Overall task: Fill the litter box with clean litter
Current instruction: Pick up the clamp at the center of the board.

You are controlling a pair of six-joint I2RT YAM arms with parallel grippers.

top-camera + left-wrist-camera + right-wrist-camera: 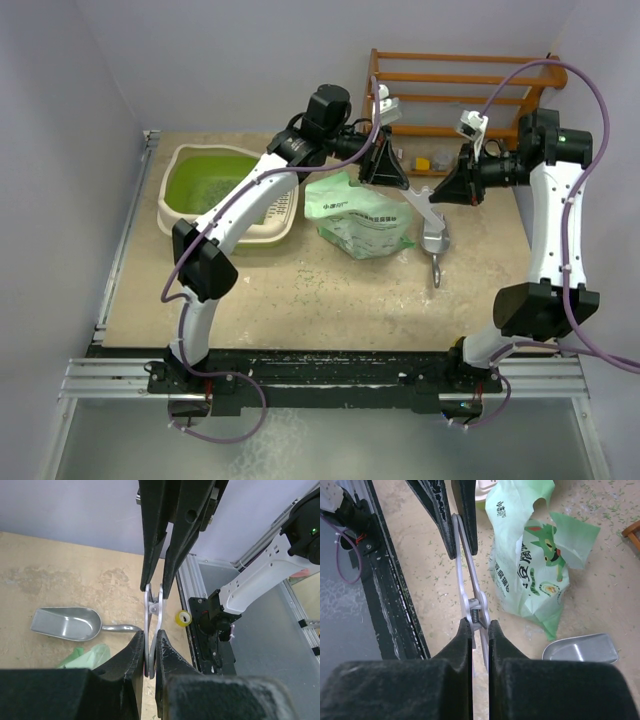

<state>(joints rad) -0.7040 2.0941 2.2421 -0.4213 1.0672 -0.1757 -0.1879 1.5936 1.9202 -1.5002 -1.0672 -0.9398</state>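
- Here, the left pincer (151,642) is pressing together on one end of a pale spring clip (152,607), seen from its own wrist camera.
- The right pincer (480,627) is pinching the same clip from the opposite end, near the spring, so that the clip is hanging in the air between the two arms.
- In the overhead view, both pincers are meeting above the right part of the table (300,300), near the bag and the scoop.
- The litter box (172,215) is sitting at the far-left corner of the table, well apart from both pincers, with its lime-green inside facing up.
- The litter (215,185) is showing as a darker speckled patch inside the box, and stray green bits are lying scattered over the table around the bag.
- A pale green printed bag (360,215) is lying crumpled just beside the right end of the box, its top torn open.
- A metal scoop (435,240) is resting on the table just right of the bag, its handle pointing toward the arm bases.
- A wooden rack (450,80) is standing against the far wall behind the pincers.
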